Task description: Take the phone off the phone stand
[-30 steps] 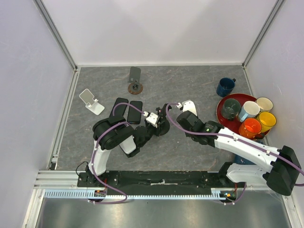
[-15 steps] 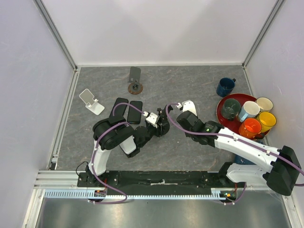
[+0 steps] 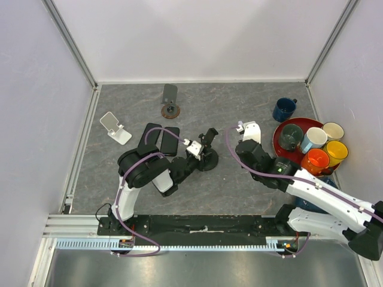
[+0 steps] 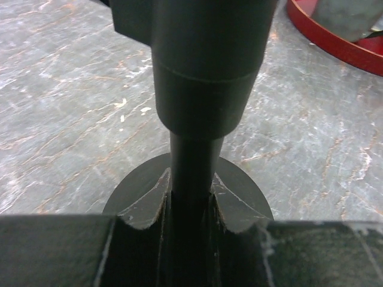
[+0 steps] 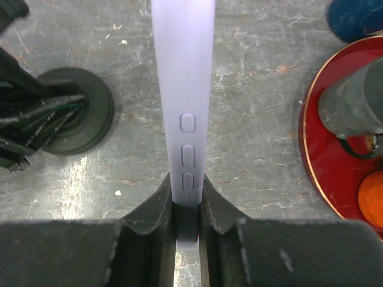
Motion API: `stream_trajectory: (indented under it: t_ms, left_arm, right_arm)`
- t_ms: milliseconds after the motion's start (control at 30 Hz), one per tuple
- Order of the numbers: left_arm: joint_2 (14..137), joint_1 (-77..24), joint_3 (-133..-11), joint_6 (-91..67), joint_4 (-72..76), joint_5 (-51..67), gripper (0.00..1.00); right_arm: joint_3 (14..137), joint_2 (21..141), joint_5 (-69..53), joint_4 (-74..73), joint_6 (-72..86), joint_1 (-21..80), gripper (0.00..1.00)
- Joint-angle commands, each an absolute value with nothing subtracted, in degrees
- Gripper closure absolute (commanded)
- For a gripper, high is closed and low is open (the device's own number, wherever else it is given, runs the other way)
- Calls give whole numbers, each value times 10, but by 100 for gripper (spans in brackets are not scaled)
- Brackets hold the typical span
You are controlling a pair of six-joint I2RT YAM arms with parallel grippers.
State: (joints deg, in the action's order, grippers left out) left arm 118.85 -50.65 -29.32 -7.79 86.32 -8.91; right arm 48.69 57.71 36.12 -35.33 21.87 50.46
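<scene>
I am squeezing the stand (image 4: 197, 72) by its pole with my left gripper (image 4: 190, 194). My right gripper (image 5: 187, 197) is pinching the phone (image 5: 182, 89) by its edge, away from the stand, so next I am likely needing to place it on the stand. My right wrist view is showing its side buttons; the top view is not.

No text, label, brand mark, number or sign is legible in any of the three views. The phone (image 5: 182, 72), seen edge-on, bears no readable marking.
</scene>
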Motion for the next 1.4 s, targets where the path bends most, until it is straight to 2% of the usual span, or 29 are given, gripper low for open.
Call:
stream_trajectory:
  t_ms: [0,300,500,533,600,633,700,733,833,933,1100,1367]
  left_arm:
    - [1230,-536,-302,-110,945,-12,92]
    - [1254,-606,-379,-63,838,-3,90]
    - [1262,-644,-410,-49,796,4,79]
    - [1263,-645,-410,-54,795,4,72]
    - [1264,-645,-410,-56,793,0,66]
    - [1263,-645,-408,-58,792,-17,58]
    - [1259,-645,-403,-59,792,-30,49]
    - [1257,-645,-401,-59,792,-32,40]
    - [1246,-645,-391,-59,793,-40,28]
    - [1230,-645,-372,-59,807,-47,21]
    - [1193,-645,-317,-52,849,-74,15]
    - [1082,-645,-230,-86,860,-126,14]
  right_arm:
    - [495,533,418,-318,215,503,100]
    - [498,471,461,-318,199,503,100]
    - [514,447,481,-335,183,504,100]
    - [515,445,486,-337,181,503,100]
    - [518,436,490,-340,178,503,100]
    - [518,433,493,-343,176,503,100]
    - [518,426,495,-345,171,503,100]
    - [518,424,496,-346,172,504,100]
    - [518,415,497,-350,170,504,100]
    - [518,406,500,-352,168,504,100]
    - [518,392,503,-352,164,503,100]
    - [535,392,490,-351,145,504,100]
